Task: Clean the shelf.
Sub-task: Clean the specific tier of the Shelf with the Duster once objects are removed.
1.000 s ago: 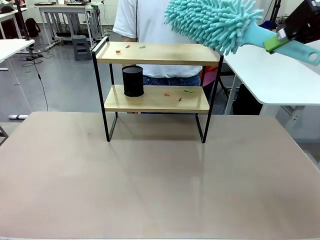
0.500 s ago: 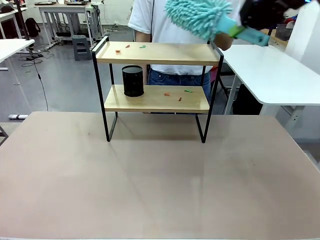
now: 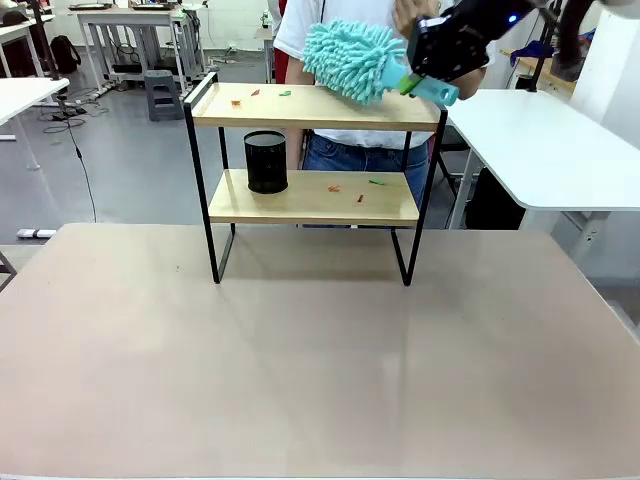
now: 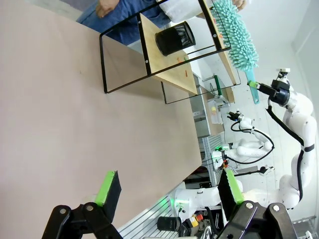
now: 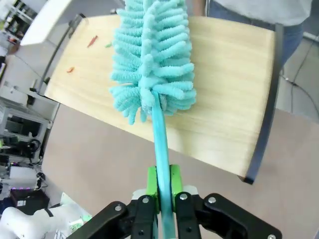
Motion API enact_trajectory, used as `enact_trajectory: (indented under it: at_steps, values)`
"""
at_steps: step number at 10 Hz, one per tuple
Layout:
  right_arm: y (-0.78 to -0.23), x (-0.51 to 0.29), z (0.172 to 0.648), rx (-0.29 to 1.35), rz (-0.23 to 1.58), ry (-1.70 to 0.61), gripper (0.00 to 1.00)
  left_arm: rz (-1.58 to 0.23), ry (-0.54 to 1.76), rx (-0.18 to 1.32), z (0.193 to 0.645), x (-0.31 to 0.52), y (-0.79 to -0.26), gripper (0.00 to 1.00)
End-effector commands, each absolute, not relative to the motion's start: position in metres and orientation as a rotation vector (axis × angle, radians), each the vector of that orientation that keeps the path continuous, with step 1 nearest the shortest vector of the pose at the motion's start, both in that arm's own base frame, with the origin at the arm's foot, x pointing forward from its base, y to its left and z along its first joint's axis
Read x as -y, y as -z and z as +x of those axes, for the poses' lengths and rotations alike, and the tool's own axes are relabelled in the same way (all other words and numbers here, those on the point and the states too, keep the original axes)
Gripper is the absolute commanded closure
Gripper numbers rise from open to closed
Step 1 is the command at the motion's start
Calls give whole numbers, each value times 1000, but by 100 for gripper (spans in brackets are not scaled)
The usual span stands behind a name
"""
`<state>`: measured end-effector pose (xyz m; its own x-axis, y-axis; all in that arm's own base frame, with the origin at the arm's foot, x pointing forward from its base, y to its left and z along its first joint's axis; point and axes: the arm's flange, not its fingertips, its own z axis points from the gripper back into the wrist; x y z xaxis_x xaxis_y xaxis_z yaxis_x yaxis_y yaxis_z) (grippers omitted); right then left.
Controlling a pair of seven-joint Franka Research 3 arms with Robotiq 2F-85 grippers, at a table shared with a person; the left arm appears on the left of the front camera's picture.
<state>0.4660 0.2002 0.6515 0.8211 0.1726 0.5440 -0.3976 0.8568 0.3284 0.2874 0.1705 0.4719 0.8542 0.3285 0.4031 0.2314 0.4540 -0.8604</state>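
we find the shelf (image 3: 300, 200) standing upright on the far half of the tabletop (image 3: 300, 360), with a person (image 3: 345, 140) in a white top just behind it

the right gripper (image 5: 163, 184) reaches in from the right above the shelf's right end; its fingers (image 5: 152, 180) are pressed together on the thin turquoise handle of a duster (image 3: 352, 60), green pads flat against either side of it. the duster's shaggy turquoise head lies over the right part of the top board, pointing towards the left end; we cannot tell whether the fibres touch the wood

small scraps (image 3: 255, 93), red and green, lie at the left part of the top board, the green one close beside the duster head. more scraps (image 3: 334, 187) lie on the right half of the lower board. a black mesh cup (image 3: 266, 162) stands upright on the left half of the lower board

the left gripper (image 4: 168, 188) hangs over the near side of the tabletop, well apart from the shelf; its fingers (image 4: 110, 185) are spread wide and hold nothing
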Motion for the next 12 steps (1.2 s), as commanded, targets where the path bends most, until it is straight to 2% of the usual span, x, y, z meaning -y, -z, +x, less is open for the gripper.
enact_trajectory:
  at_steps: [1,4,7,12]
  values:
    - [-660,-211,469,514,450,-315,88,-1129,-50,600,289,-169,-473,0]
    - [-650,-223,472,465,466,-367,88,-1129,-50,600,289,-169,-473,0]
    - [-646,-240,476,335,526,-515,88,-1129,-50,600,289,-169,-473,0]
    - [-663,-209,461,137,657,-781,88,-1129,-50,600,289,-169,-473,0]
